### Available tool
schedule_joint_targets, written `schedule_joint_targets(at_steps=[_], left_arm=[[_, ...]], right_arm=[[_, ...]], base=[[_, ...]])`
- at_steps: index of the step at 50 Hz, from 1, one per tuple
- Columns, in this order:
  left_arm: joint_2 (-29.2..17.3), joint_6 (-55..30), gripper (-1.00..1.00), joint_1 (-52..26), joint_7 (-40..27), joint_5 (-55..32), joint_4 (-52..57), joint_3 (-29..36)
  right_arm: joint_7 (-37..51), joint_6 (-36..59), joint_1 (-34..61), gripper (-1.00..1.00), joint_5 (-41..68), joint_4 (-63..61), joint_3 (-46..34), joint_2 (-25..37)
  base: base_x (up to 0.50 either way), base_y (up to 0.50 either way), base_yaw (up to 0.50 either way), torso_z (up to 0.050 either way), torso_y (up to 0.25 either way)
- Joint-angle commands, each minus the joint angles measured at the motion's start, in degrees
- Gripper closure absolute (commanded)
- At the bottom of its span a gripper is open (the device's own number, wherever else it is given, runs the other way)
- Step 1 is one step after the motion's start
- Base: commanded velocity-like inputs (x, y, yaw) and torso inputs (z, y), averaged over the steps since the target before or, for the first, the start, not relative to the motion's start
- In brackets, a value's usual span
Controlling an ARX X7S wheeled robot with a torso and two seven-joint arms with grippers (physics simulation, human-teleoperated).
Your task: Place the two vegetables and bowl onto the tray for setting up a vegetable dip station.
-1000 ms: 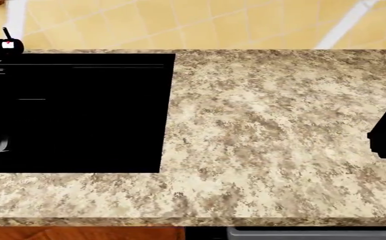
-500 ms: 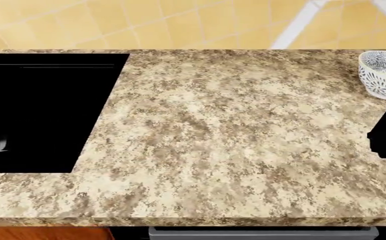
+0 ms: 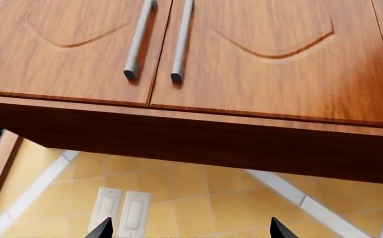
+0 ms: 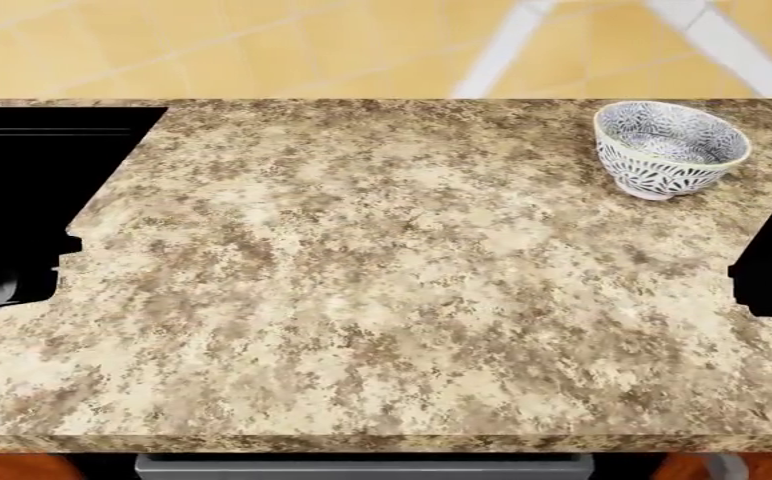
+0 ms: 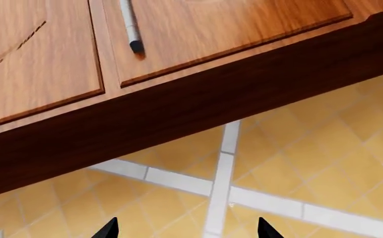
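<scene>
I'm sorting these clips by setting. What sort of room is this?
Most likely a kitchen: a speckled beige granite countertop carrying a blue-and-white patterned ceramic bowl, a yellow tiled wall behind it, and brown wooden wall cabinets with metal bar handles overhead.

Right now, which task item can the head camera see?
Only the blue-patterned bowl, upright, far right on the counter; cucumber, carrot and tray are out of view.

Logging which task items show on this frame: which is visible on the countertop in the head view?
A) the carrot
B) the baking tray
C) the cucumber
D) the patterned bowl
D: only the blue-patterned bowl stands on the speckled countertop, near its far right edge; no vegetable or tray shows in any view, and both wrist cameras face the wall cabinets.
</scene>
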Motion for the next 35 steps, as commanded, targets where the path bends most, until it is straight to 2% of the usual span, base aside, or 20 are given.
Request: schedule_joint_targets(at_steps=[1,13,24,29,33,34,35], left_arm=[[-0.05,0.02,-1.0,-0.01,-0.07,0.04,0.12,0.02],[-0.53,0.65,-1.0,0.08,-0.28,-0.1,0.03,-0.09],[-0.82,1.12,-1.0,0.36,-0.62,0.22,0.05,-0.13],[-3.98,5.79,-1.0,3.18,-6.96,5.68,1.21,-3.11],[-11.13,14.45,-1.0,8.9,-17.83,12.57,1.58,-6.11],[-11.37,14.98,-1.0,12.17,-18.63,13.22,1.75,-9.74],[-10.34,14.45,-1.0,18.31,-18.65,13.17,2.02,-16.75]], right_arm=[[-0.47,0.94,0.41,-1.0,0.04,0.0,-0.15,-0.44],[-1.4,1.4,1.1,-1.0,0.77,0.06,-0.26,-0.98],[-1.59,1.94,1.13,-1.0,0.63,0.1,-0.25,-1.34],[-1.82,2.27,1.22,-1.0,0.64,0.11,-0.3,-1.41],[-1.98,2.88,1.54,-1.0,0.67,0.0,-0.48,-1.52],[-2.05,2.9,1.53,-1.0,0.68,0.02,-0.49,-1.54],[-2.22,2.95,1.56,-1.0,0.72,0.11,-0.55,-1.58]], base=[[0.0,-0.5,0.0,0.0,0.0],[0.0,-0.45,0.0,0.0,0.0],[0.0,0.0,0.0,0.0,0.0],[0.0,0.0,0.0,0.0,0.0],[0.0,0.0,0.0,0.0,0.0],[0.0,0.0,0.0,0.0,0.0],[0.0,0.0,0.0,0.0,0.0]])
